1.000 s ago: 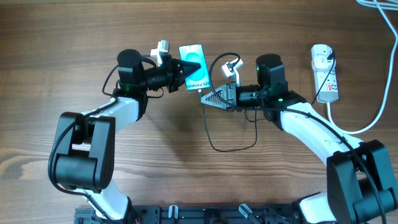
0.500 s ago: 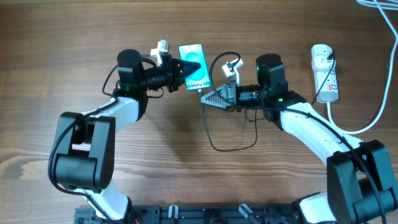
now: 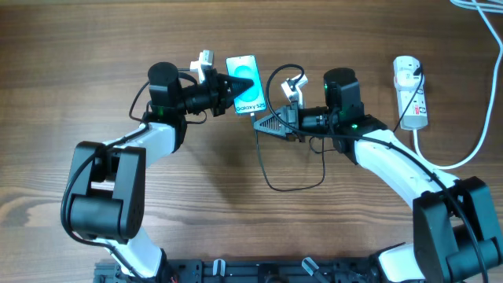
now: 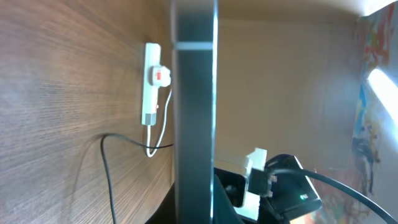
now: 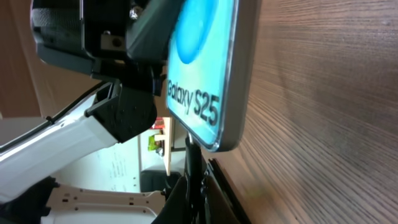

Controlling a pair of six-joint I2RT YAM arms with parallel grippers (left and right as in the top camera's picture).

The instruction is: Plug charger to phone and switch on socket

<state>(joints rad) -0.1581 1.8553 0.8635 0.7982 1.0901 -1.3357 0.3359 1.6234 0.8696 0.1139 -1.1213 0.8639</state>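
Left gripper (image 3: 234, 85) is clamped shut on the rigid, slick phone (image 3: 250, 101); right gripper (image 3: 260, 122) is pinched closed on the limp charger (image 3: 295, 189) at its stiff connector tip, judged the only controllable hold.

Off-task items for your record:
- wooden table (image 3: 236, 228), grain running side to side
- thick white cable (image 3: 471, 8), crossing the corner at 1 o'clock
- black slotted rail (image 3: 236, 272), along the edge at 6 o'clock

Table (image 3: 78, 47): brown wood-grain top, matt, evenly lit, grain running side to side. Wall (image 4: 286, 74): plain beige, beyond the table's edge. Light (image 4: 379, 82): one bright white strip, blurred, off to the right of that wall.
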